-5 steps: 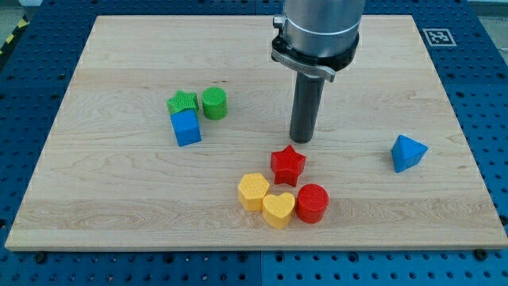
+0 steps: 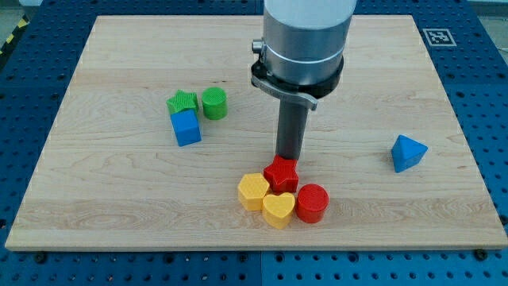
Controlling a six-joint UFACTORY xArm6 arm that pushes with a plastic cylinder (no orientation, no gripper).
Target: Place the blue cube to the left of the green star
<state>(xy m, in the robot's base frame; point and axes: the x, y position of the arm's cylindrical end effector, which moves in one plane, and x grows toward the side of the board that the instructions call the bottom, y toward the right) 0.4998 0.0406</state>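
Getting the blue cube (image 2: 186, 127) round to the view's left of the green star (image 2: 182, 102) looks like the job in hand, and it isn't started: cube sits touching the star's lower edge, just below it, green cylinder (image 2: 214, 103) just beside the star on the right. Best approach, I'd say: bring the tip in from the cube's lower right and nudge it left and up in short pushes, so the star doesn't get dragged along.

No fingers on this arm, so nothing to be apart or clamped; it ends in a plain rod. Its tip (image 2: 287, 158) is well apart from the cube, at the top edge of the red star (image 2: 282, 173), apparently touching it. Red star is packed against the yellow hexagon (image 2: 253, 191), yellow heart (image 2: 279, 210) and red cylinder (image 2: 312, 202). Blue pyramid-like block (image 2: 407, 152) sits alone far right on the table (image 2: 119, 206).
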